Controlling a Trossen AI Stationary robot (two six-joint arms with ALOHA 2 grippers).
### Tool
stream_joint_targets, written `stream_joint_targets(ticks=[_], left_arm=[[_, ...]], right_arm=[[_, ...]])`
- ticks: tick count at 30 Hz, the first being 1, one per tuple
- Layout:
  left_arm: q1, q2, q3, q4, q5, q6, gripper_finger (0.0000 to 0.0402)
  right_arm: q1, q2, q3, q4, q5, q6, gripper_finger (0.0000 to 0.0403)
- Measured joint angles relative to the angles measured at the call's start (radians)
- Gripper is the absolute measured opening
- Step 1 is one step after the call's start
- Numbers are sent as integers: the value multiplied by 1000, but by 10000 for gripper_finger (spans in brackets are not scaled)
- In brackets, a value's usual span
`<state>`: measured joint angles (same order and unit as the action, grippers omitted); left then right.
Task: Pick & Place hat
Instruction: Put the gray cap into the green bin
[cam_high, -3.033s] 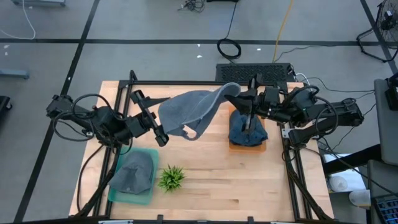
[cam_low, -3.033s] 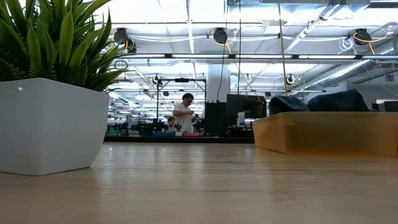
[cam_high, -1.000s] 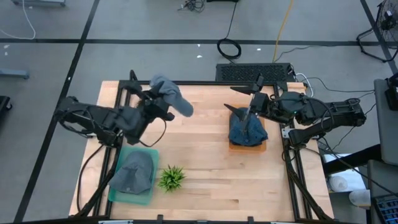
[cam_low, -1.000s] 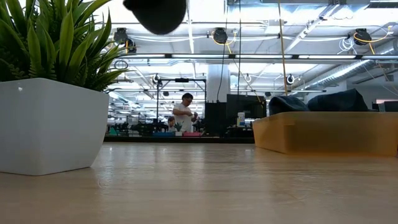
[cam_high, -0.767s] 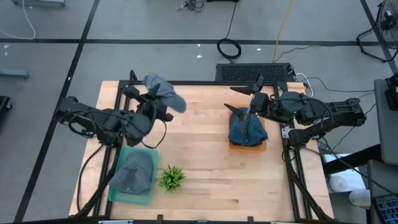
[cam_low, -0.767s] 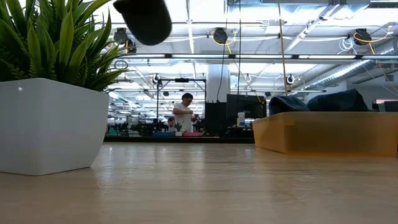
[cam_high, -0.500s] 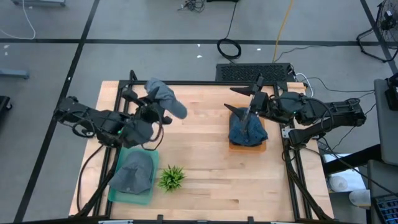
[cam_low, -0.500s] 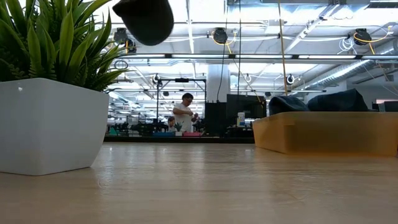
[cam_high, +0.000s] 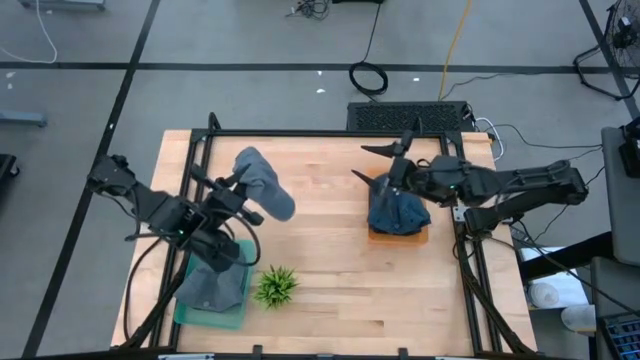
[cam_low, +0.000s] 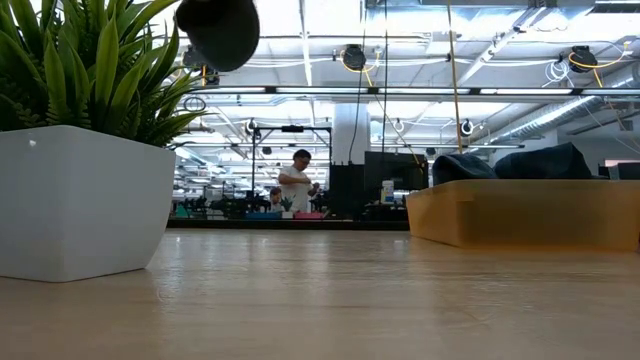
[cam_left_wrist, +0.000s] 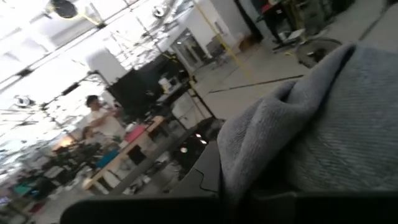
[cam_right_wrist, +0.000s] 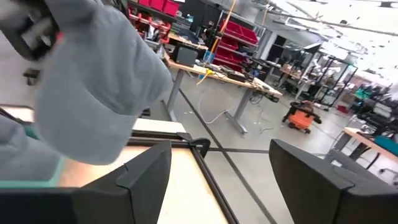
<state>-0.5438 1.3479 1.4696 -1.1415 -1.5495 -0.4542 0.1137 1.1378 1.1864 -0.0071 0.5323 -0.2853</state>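
High view first: I see my left gripper (cam_high: 243, 190) clenched on a grey hat (cam_high: 262, 183), which hangs bunched in the air over the left half of the table (cam_high: 330, 270), just above and toward the far side of the green tray (cam_high: 232, 318). From the left wrist camera the hat (cam_left_wrist: 323, 130) fills the right part of the frame, its knitted cloth folded right against the fingers, so I take the grip as firm. In the low view the same hat (cam_low: 218, 30) shows as a dark rounded lump at the top edge, well clear of the tabletop.

Moving outward, the green tray sits at the near-left corner of the table and holds another grey hat (cam_high: 215, 280), lying flat and covering most of it. Just beside the tray stands a small green plant (cam_high: 275, 286) in a white pot (cam_low: 85, 200).

Across the table, my right gripper (cam_high: 385, 165) hovers with its fingers spread and nothing between them, above the far edge of the orange bin (cam_high: 398, 236). That bin holds a heap of dark blue hats (cam_high: 397, 208), piled above its rim; the low view shows the bin's wall (cam_low: 520, 212) with the dark heap (cam_low: 510, 162) rising over it.

A person (cam_low: 296, 182) stands at a bench far back in the room.
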Motion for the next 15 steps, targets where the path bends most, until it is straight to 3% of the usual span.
stream_joint_targets(ticks=[10, 15], left_arm=[[-5, 0, -1, -429, 247, -554, 5], [3, -28, -32, -429, 342, -647, 5]], right_arm=[[-16, 0, -287, 487, -5, -182, 256], [-16, 0, -357, 656, -4, -144, 256]])
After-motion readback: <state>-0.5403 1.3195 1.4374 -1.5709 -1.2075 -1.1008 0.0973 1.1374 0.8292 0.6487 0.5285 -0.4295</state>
